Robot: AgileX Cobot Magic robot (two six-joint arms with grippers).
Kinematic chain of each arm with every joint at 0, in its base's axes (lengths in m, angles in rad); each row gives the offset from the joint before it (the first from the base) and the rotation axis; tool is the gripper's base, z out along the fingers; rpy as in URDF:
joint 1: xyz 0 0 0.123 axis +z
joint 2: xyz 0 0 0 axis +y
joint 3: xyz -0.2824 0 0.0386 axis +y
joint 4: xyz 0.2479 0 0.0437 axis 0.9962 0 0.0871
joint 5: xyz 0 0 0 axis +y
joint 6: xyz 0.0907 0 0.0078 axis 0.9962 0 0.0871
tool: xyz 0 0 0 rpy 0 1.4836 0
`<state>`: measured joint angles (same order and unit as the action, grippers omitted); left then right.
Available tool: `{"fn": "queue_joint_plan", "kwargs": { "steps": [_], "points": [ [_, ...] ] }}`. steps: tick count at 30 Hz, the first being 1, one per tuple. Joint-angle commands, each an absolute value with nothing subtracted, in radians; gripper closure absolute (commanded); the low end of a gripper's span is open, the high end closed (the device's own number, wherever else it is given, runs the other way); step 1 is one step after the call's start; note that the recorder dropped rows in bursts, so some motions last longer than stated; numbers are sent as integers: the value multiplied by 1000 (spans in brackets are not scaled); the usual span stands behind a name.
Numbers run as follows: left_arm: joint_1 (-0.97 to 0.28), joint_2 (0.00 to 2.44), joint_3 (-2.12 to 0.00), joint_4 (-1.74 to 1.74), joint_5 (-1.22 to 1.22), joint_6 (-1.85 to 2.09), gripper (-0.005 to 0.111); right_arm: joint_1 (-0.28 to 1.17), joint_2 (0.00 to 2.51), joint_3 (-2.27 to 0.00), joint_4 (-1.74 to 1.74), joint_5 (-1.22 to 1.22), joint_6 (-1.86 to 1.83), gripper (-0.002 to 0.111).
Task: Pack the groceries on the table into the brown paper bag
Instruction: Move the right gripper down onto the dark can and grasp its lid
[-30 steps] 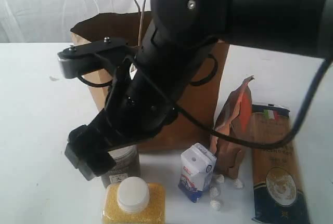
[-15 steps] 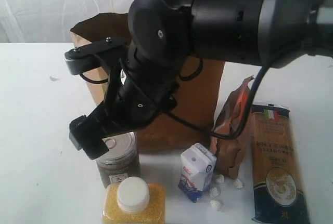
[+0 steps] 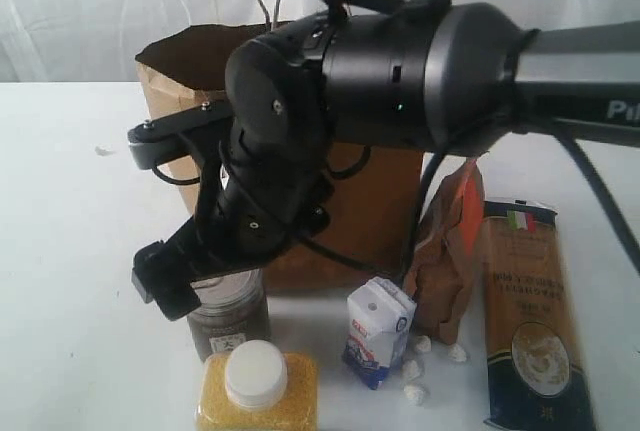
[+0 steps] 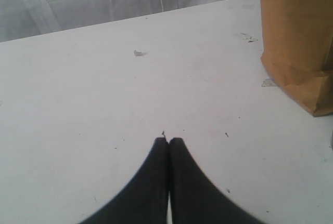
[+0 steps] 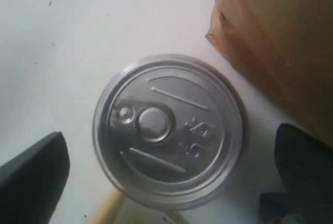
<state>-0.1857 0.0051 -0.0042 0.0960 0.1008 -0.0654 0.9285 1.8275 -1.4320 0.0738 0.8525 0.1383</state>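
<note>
Hovering over the dark pull-tab can [image 5: 167,130] just beside the brown paper bag [image 3: 385,206], your right gripper [image 5: 170,141] holds its jaws spread; its arm has swung round since a second ago.

1. Your white table [image 3: 60,251] carries everything.
2. You see the bag [image 3: 378,206] standing at the back.
3. In front stand the can [image 3: 232,316] and bottle [image 3: 258,396].
4. Rightward: carton [image 3: 378,331], pouch [image 3: 445,251], flat spaghetti pack [image 3: 530,321], and white bits [image 3: 412,371].
</note>
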Motion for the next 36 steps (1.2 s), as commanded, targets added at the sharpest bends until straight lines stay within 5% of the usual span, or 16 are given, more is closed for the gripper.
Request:
{"fn": "queue_joint_plan", "kwargs": {
  "steps": [1,23,26,34,36],
  "points": [
    [-183,0,0,95,98,-67,107,930,1852,-1435,70,836,143,5],
    [-183,0,0,95,98,-67,107,930,1917,-1435,68,781,137,8],
    [-183,0,0,95,98,-67,107,930,1917,-1435,68,773,136,23],
    [-183,0,0,95,98,-67,107,930,1903,-1435,96,773,136,106],
    [-183,0,0,95,98,-67,107,930,1887,-1435,101,771,136,108]
  ]
}}
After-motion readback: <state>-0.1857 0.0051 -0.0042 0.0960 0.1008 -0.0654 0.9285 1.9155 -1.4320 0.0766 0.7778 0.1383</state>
